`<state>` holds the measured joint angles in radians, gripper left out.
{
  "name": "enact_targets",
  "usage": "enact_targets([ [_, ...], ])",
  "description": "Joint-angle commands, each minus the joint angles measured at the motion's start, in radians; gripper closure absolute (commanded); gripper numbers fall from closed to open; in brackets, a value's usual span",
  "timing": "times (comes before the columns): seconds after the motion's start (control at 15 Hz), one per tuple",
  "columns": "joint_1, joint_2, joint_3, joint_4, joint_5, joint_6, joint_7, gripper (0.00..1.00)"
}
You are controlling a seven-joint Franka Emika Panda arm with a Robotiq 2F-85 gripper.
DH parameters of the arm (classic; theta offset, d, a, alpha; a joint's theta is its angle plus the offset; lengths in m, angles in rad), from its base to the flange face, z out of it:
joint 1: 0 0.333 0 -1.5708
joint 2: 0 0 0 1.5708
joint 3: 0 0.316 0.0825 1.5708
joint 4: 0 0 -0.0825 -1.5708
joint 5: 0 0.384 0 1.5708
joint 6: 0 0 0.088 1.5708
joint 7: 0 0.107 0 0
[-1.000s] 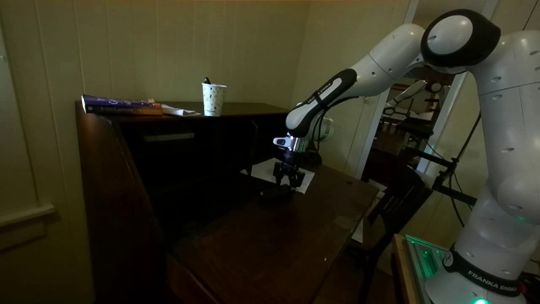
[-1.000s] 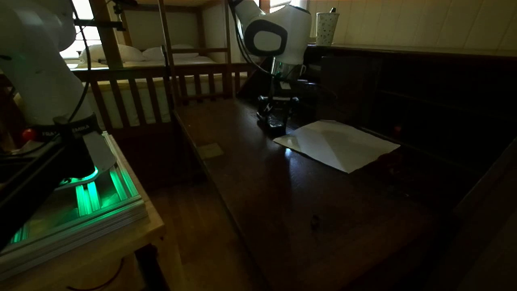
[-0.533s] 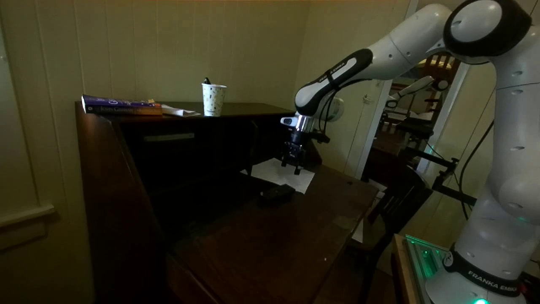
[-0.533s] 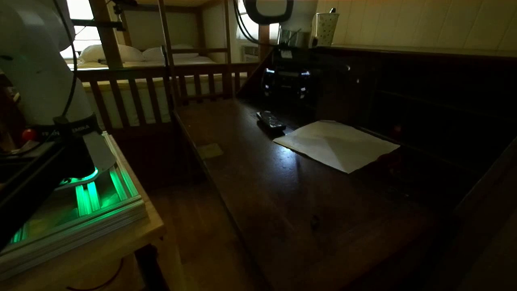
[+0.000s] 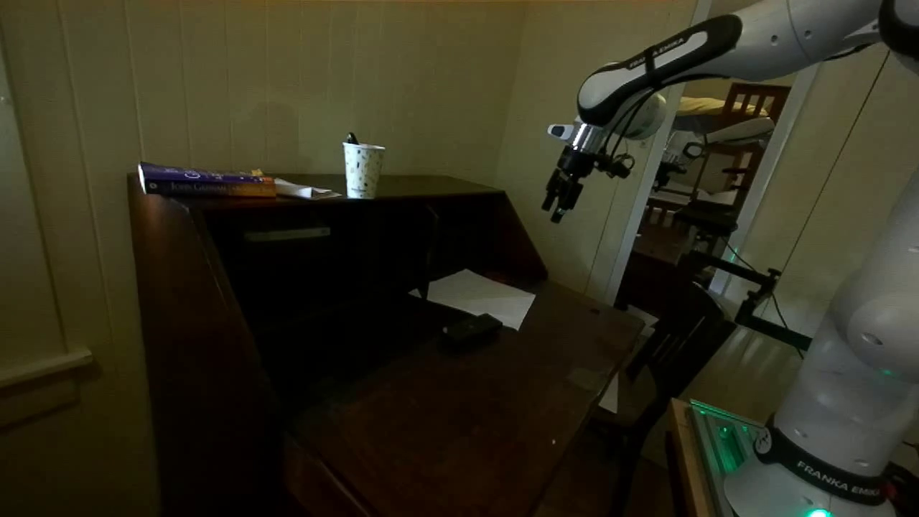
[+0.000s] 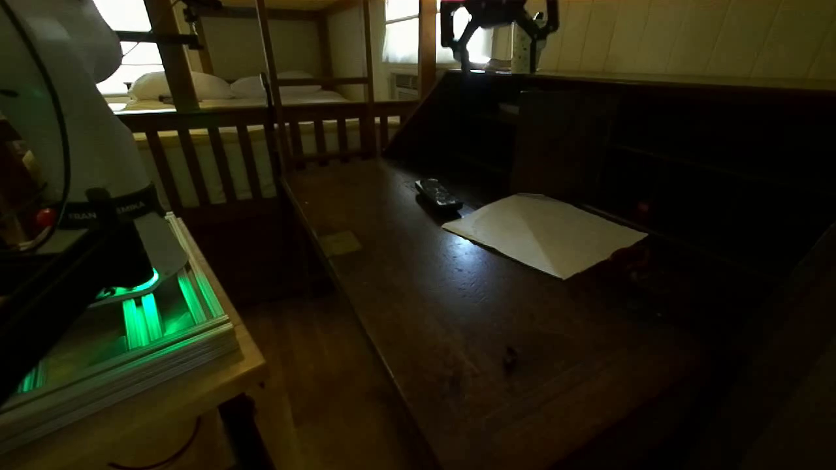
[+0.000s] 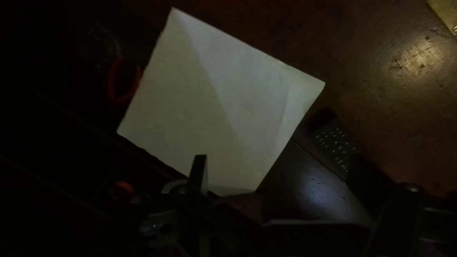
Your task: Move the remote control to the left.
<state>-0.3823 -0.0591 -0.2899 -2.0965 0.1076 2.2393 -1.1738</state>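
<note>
CAUTION: missed or one-ended grasp possible. Cause: dark remote control (image 6: pixel 439 196) on dark desk (image 6: pixel 431 307), v. low contrast, dim light. 2nd hazard: white sheet (image 6: pixel 548 235) may drag along; cause: in an exterior view its left corner lies just beside the remote control (contact: can't tell). 3rd: wrong dir., as "left" depends on viewpoint.

POS.: in that view, remote control lies toward far end of desk, left of white sheet. Gripper (image 6: pixel 499 68) hangs well above, jaws wide, holding nothing. In wrist view, remote control sits right of centre, partly covered by the jaw on that side; lateral corr. prob. req'd before descent.
</note>
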Motion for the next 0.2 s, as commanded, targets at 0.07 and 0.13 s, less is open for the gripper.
enact_targets([
  [0.07,0.023,-0.070,-0.053,-0.003,-0.034,-0.043,0.052,0.00],
  [0.13,0.024,-0.091,-0.057,-0.012,-0.037,-0.049,0.060,0.00],
])
